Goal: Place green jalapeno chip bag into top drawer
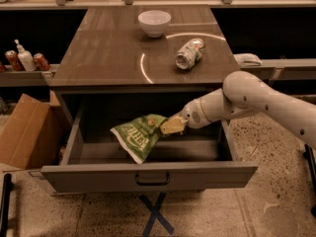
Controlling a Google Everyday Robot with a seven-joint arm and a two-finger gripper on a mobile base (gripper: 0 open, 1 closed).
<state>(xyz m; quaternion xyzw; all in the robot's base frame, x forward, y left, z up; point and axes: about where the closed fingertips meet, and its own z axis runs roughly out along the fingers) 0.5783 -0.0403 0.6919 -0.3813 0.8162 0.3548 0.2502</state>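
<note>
The green jalapeno chip bag [138, 136] hangs tilted inside the open top drawer [148, 176], its lower end low over the drawer floor. My gripper [170, 126] is shut on the bag's upper right corner, reaching into the drawer from the right. The white arm comes in from the right side. The drawer is pulled fully out, with its dark pull handle at the front centre.
On the tabletop [108, 53] stand a white bowl [154, 22] at the back and a crushed silver-green can [189, 53] on the right. A cardboard box [24, 132] sits on the floor at left. Bottles and cans [24, 60] stand on a left shelf.
</note>
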